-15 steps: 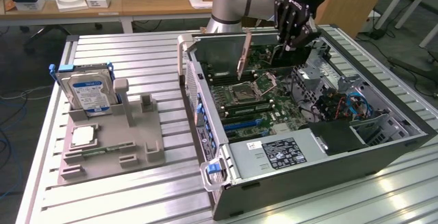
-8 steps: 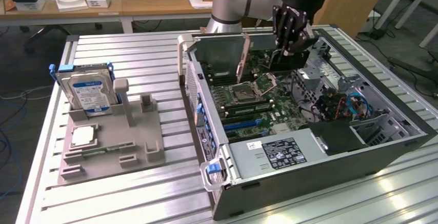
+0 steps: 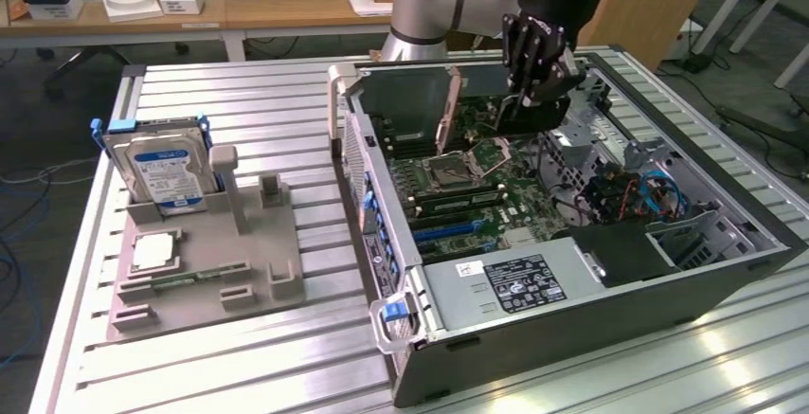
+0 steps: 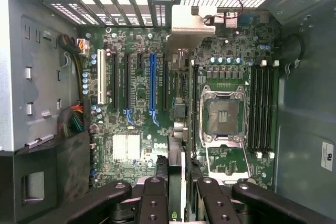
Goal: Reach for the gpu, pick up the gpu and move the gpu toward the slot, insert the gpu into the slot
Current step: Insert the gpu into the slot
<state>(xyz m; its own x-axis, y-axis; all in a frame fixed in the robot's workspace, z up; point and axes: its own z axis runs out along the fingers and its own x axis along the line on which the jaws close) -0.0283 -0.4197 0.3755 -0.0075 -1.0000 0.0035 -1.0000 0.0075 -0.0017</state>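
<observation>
The claw (image 3: 525,94) hangs inside the open computer case (image 3: 708,286), over the far part of the motherboard (image 3: 487,191). Its fingers (image 4: 155,196) are closed on the gpu (image 3: 521,117), 1 on each side of the card. In the wrist view the gpu (image 4: 179,124) is seen edge-on, a thin dark strip running from the claw (image 4: 182,192) to a pale metal bracket at its far end. The card is above the board, between the row of expansion slots and the CPU socket (image 4: 223,111), and it cannot be told whether its lower edge touches anything. A long blue slot (image 4: 153,85) lies just beside it and a white slot (image 4: 101,77) further off.

The case lies on its side on the ribbed metal table (image 3: 303,376). Its power supply (image 3: 506,286), at the near end, carries a black-and-white label with print too small to read. On the table toward the exterior view's left sits a grey holder (image 3: 253,253). A silver hard drive (image 3: 165,172) stands upright in it, its blue label unreadable. A green memory stick (image 3: 192,277) stands on its long edge nearer the front.
</observation>
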